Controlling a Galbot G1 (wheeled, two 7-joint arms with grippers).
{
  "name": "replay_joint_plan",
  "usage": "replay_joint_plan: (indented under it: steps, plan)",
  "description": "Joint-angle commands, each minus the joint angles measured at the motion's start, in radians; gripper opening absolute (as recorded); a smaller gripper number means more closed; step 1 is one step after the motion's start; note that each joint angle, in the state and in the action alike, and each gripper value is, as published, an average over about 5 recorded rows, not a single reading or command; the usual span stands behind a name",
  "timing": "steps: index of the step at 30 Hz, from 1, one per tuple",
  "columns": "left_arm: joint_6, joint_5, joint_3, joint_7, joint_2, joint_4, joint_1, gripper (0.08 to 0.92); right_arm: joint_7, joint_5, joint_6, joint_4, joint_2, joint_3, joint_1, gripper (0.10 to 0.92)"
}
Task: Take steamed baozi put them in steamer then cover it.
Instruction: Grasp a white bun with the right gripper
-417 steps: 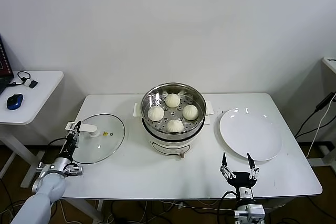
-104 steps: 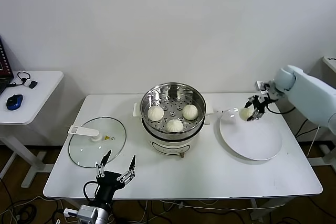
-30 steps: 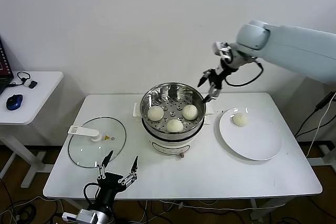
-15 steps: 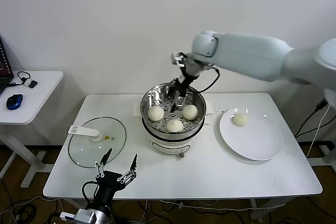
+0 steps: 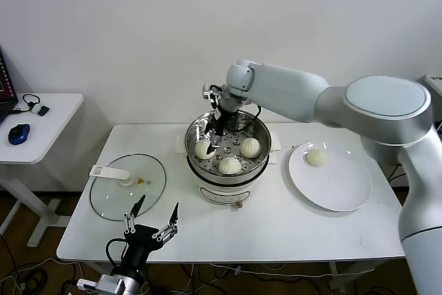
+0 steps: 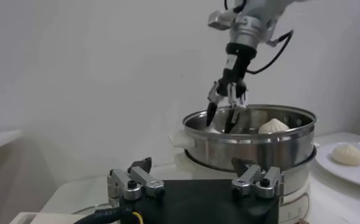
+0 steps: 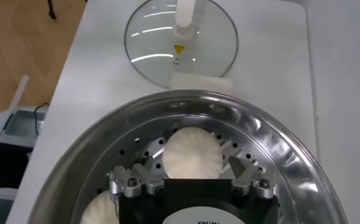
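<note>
The steamer [image 5: 228, 170] stands mid-table and holds three baozi: left [image 5: 204, 148], right [image 5: 249, 147] and front [image 5: 229, 165]. A fourth baozi [image 5: 315, 157] lies on the white plate [image 5: 338, 191]. My right gripper [image 5: 213, 129] is open inside the steamer, just above the left baozi [image 7: 192, 152], with its fingers [image 7: 244, 173] on either side of it and apart from it. The cover [image 5: 128, 184] lies flat on the table to the steamer's left. My left gripper [image 5: 150, 229] is open and empty at the table's front edge, below the cover.
A side desk [image 5: 41, 126] with a mouse stands at far left. The left wrist view shows the right gripper [image 6: 225, 112] dipping into the steamer [image 6: 253, 146] and the plate's baozi [image 6: 348, 153]. The cover [image 7: 180, 42] shows beyond the steamer rim [image 7: 277, 146].
One baozi has gone from the steamer to the plate. My right gripper has since swung from the plate side over the steamer and down over the left baozi. The left arm has moved from the cover to the table's front edge.
</note>
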Motion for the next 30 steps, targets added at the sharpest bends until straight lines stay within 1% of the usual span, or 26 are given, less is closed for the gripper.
replay_joint_plan:
  steps: [1, 30]
  plan:
    - [0.000, 0.000, -0.003, 0.001, 0.001, -0.001, -0.001, 0.823, 0.003, -0.030, -0.004, -0.094, 0.051, 0.020, -0.056, 0.823]
    - [-0.002, 0.000, -0.018, 0.003, 0.005, -0.001, -0.003, 0.823, -0.016, -0.059, -0.001, -0.080, 0.061, -0.006, -0.050, 0.823]
